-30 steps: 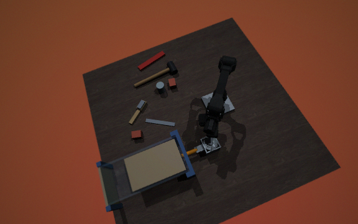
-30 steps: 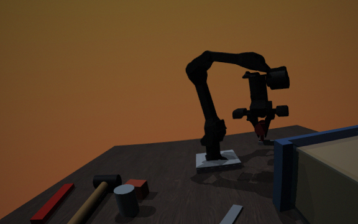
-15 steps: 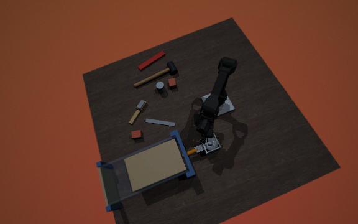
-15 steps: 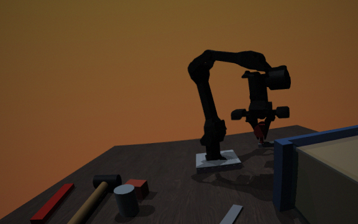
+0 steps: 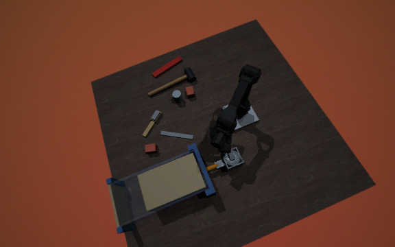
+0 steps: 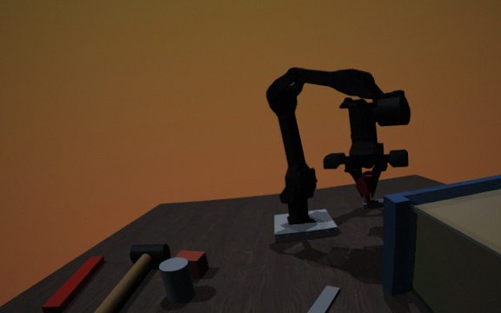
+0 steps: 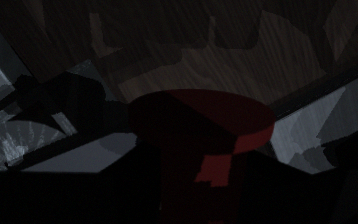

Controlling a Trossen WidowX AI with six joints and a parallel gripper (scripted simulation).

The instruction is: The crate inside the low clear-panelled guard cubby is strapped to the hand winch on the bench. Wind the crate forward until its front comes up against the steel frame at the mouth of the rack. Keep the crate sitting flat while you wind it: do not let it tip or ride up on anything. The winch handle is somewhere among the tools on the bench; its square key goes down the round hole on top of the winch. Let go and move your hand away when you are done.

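Observation:
The tan crate (image 5: 171, 182) (image 6: 485, 213) sits inside the clear-panelled cubby, its front close behind the blue frame (image 5: 207, 178) (image 6: 396, 248); I cannot tell whether they touch. It looks flat. An orange strap (image 5: 212, 167) runs from the frame to the grey winch (image 5: 240, 158) (image 7: 10, 145). My gripper (image 6: 369, 193) (image 7: 185, 140) is shut on the winch handle's red grip (image 6: 364, 183) (image 7: 215, 117), beside and just above the winch. The handle's grey crank arm (image 7: 80, 155) reaches toward the winch. The key and the hole are hidden, so I cannot tell whether the key is seated.
The arm's pale base plate (image 5: 249, 120) (image 6: 304, 226) is close by the winch. A grey flat bar (image 5: 177, 134), a brush (image 5: 151, 123), red blocks (image 5: 150, 148) (image 5: 190, 92), a grey cylinder (image 5: 177, 95), a mallet (image 5: 168, 85) and a red bar (image 5: 166, 66) lie away from it.

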